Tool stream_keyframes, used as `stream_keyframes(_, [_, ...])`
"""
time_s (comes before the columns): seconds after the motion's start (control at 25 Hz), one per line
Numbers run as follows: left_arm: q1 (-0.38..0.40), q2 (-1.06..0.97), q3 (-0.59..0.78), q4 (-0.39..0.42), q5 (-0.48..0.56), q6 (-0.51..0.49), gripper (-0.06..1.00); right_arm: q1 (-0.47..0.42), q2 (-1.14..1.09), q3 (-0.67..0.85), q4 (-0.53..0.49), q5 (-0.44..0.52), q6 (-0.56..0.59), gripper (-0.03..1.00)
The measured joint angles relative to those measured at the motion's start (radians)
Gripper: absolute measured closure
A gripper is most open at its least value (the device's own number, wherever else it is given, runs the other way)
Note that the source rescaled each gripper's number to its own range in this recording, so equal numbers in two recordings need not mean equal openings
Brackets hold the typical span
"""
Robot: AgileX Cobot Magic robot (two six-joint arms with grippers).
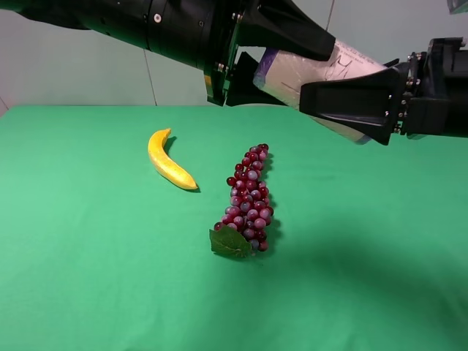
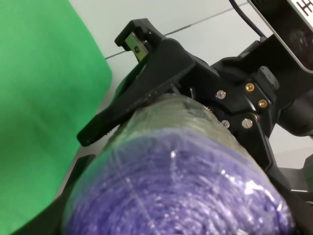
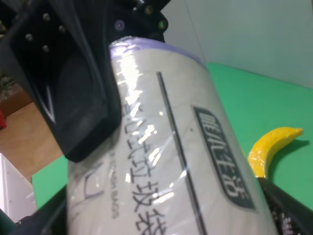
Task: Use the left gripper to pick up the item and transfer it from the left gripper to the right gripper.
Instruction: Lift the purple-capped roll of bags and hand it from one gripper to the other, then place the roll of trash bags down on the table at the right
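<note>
The item, a roll with a purple end and a white printed label, is held in the air above the back of the green table. My left gripper reaches in from the upper left and is shut on the item's purple end. My right gripper comes in from the right, with one tapered finger in front of the item and the other hidden behind it. In the right wrist view the label fills the frame and black fingers lie close along both its sides. I cannot tell whether they press on it.
A yellow banana lies on the green cloth at left of centre; it also shows in the right wrist view. A bunch of red grapes with a green leaf lies in the middle. A pale wall stands behind the table.
</note>
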Motion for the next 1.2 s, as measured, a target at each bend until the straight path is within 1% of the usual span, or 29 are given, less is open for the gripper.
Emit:
stream_keyframes(0.28, [0.0, 0.0, 0.0, -0.001, -0.005, 0.001, 0.94, 0.0, 0.0, 0.0, 0.0, -0.003, 0.0, 0.83])
stream_keyframes(0.32, [0.0, 0.0, 0.0, -0.001, -0.007, -0.005, 0.91, 0.0, 0.0, 0.0, 0.0, -0.004, 0.0, 0.83])
stream_keyframes(0.36, [0.0, 0.0, 0.0, -0.003, -0.013, -0.016, 0.75, 0.0, 0.0, 0.0, 0.0, -0.009, 0.0, 0.87])
stream_keyframes(0.4, [0.0, 0.0, 0.0, -0.005, -0.017, -0.028, 0.5, 0.0, 0.0, 0.0, -0.003, -0.016, 0.0, 0.95])
stream_keyframes(0.44, [0.0, 0.0, 0.0, -0.004, -0.017, -0.038, 0.29, 0.0, 0.001, 0.0, -0.008, -0.027, 0.0, 0.95])
stream_keyframes(0.48, [0.0, 0.0, 0.0, -0.004, -0.017, -0.046, 0.17, 0.0, 0.001, 0.0, -0.011, -0.034, 0.0, 0.95])
stream_keyframes(0.52, [0.0, 0.0, 0.0, -0.004, -0.018, -0.048, 0.09, 0.0, 0.002, 0.0, -0.011, -0.036, 0.0, 0.95])
stream_keyframes(0.56, [0.0, 0.0, 0.0, -0.004, -0.02, -0.049, 0.03, 0.0, 0.002, 0.0, -0.011, -0.036, 0.0, 0.95])
stream_keyframes(0.68, [0.0, 0.0, 0.0, -0.004, -0.02, -0.049, -0.03, 0.0, 0.002, 0.0, -0.011, -0.036, 0.0, 0.95])
stream_keyframes(0.96, [0.002, -0.01, 0.0, 0.002, -0.023, -0.049, -0.06, 0.0, 0.002, 0.0, -0.011, -0.036, 0.0, 0.95])
stream_keyframes(1.08, [0.024, -0.035, 0.0, 0.039, -0.024, -0.058, -0.06, 0.0, 0.002, 0.0, -0.012, -0.036, 0.0, 0.96])
stream_keyframes(1.2, [0.068, -0.055, 0.0, 0.089, -0.023, -0.088, -0.06, 0.0, 0.002, 0.0, -0.012, -0.037, 0.0, 0.96])
